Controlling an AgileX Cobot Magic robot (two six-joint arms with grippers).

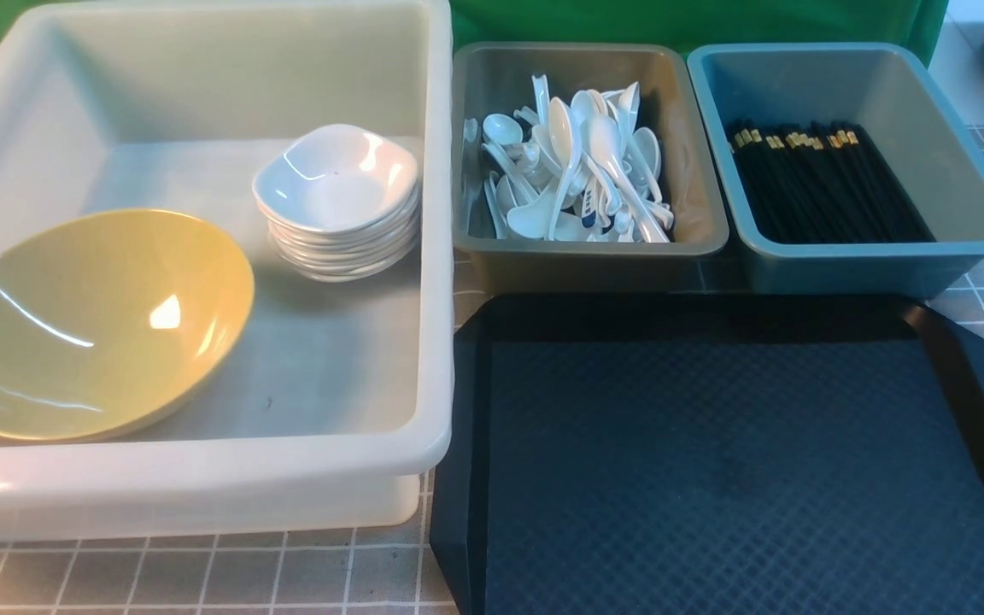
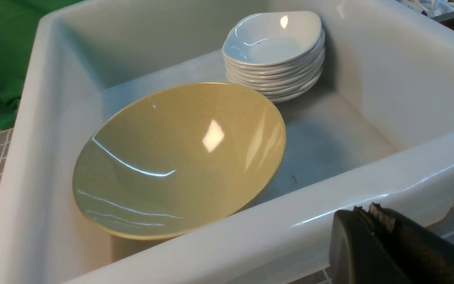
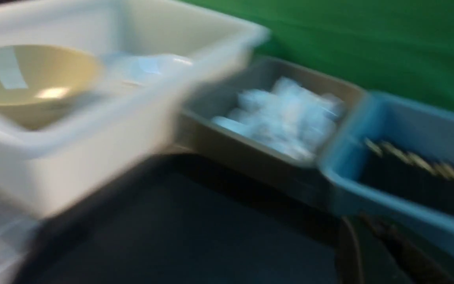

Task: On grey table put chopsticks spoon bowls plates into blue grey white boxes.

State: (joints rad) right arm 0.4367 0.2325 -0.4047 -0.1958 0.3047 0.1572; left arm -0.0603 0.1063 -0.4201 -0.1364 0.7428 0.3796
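Left claw [image 2: 373, 213] closed empty beside the white tub [image 2: 250, 232], right claw [image 3: 369, 228] closed too; swinging could clip a rim.

Glossy mustard-yellow bowl [image 1: 95, 320], faintly speckled, catching bright glare, tilted inside the milky-white tub [image 1: 436, 256] of smooth, slightly translucent plastic. Just beside the bowl, the stacked plates [image 1: 338, 201] gleam like glazed white ceramic. Right of the tub, the black tray [image 1: 945, 342] looks matt, its mat diamond-textured.
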